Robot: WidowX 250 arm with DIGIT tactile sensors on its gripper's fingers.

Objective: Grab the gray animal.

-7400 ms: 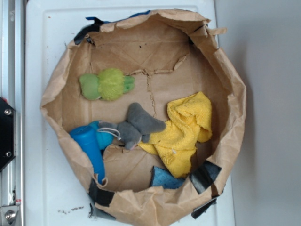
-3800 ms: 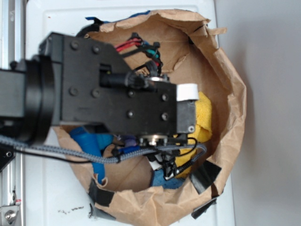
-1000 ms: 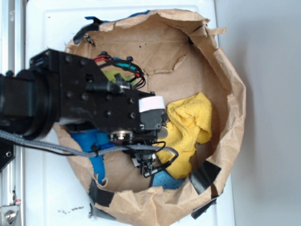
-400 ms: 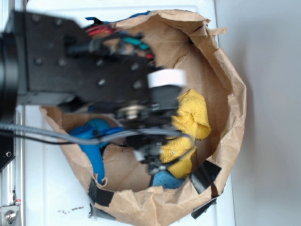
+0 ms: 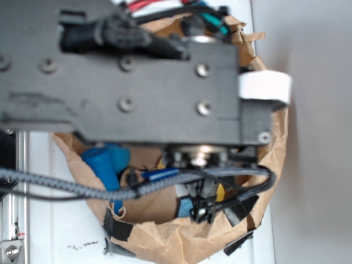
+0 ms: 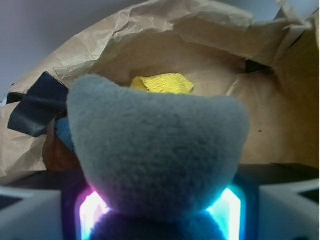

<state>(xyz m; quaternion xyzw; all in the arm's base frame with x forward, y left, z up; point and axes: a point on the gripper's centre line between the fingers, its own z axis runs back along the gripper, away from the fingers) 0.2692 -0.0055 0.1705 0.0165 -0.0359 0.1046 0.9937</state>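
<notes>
Gray plush animal (image 6: 157, 150) filled the wrist view, clamped in the black gripper (image 6: 159, 212), with the yellow terry towel (image 6: 162, 83) at 12 o'clock inside the crumpled brown paper bag (image 6: 150, 40).

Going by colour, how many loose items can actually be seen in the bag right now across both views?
Gray: 1, the plush, held in the pincer
Yellow: 1, the towel
Blue: 2, the cylinder toy and a cloth scrap
Total: 4. The arm hides the rest of the bag.
</notes>
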